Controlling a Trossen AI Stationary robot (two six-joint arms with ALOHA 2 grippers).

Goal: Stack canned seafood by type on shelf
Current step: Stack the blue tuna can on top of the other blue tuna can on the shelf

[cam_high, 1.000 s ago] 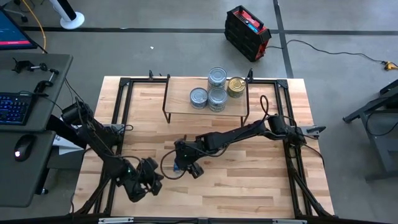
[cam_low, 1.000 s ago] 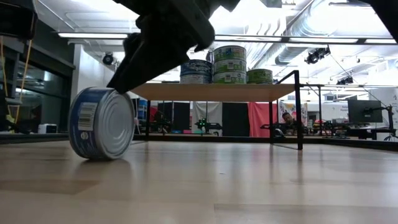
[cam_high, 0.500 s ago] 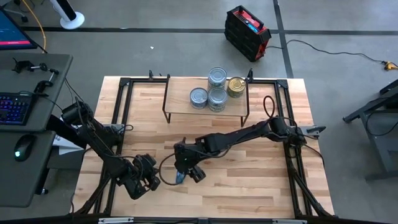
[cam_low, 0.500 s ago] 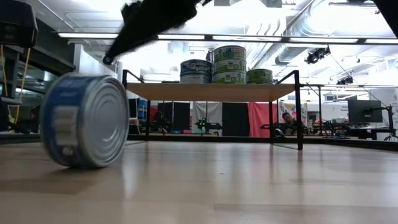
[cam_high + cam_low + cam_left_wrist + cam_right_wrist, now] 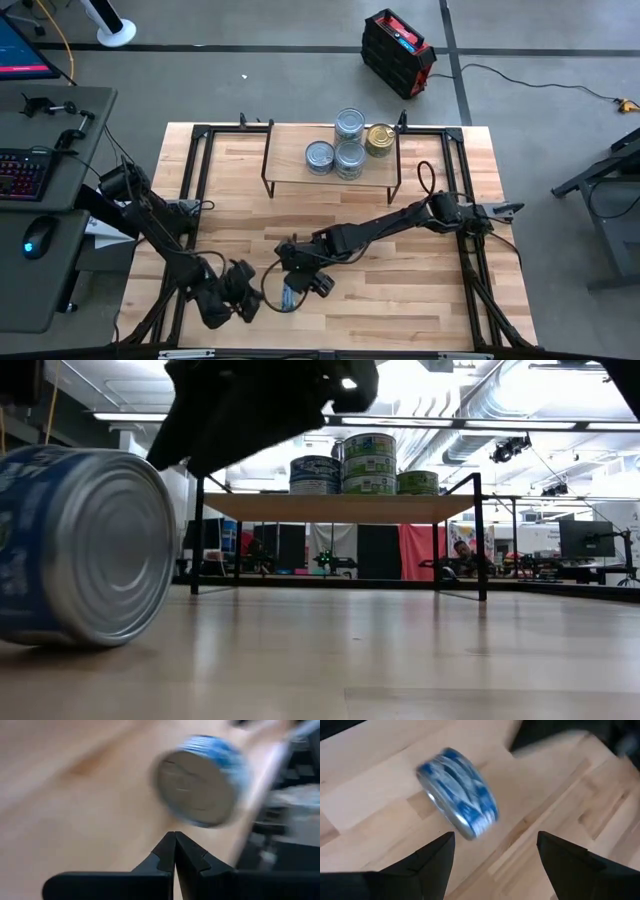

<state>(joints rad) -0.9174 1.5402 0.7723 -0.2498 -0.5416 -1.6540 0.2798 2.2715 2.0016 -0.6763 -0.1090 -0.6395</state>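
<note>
One blue-sided, silver-lidded tin [image 5: 290, 297] stands on its edge on the tabletop near the front, with no gripper on it; it also shows large in the low view [image 5: 80, 545]. My right gripper [image 5: 495, 852] hangs open just above and behind this tin [image 5: 457, 792]. My left gripper [image 5: 175, 840] is shut, low at the tin's left, pointing at its lid [image 5: 197, 780] from a short way off. The shelf [image 5: 290, 150] at the far side carries several tins [image 5: 349, 158] and a gold one [image 5: 380, 139], some of them stacked [image 5: 369, 460].
Black metal frames [image 5: 190, 180] run along the table's left and right sides [image 5: 470, 250]. The shelf's wire legs [image 5: 478, 540] stand at the far middle. Bare wood lies between the shelf and the loose tin.
The loose tin has rolled on its edge across the tabletop toward the near edge, closer to the low camera. My right gripper, still open, has followed it toward the near edge, and its wrist has rolled.
</note>
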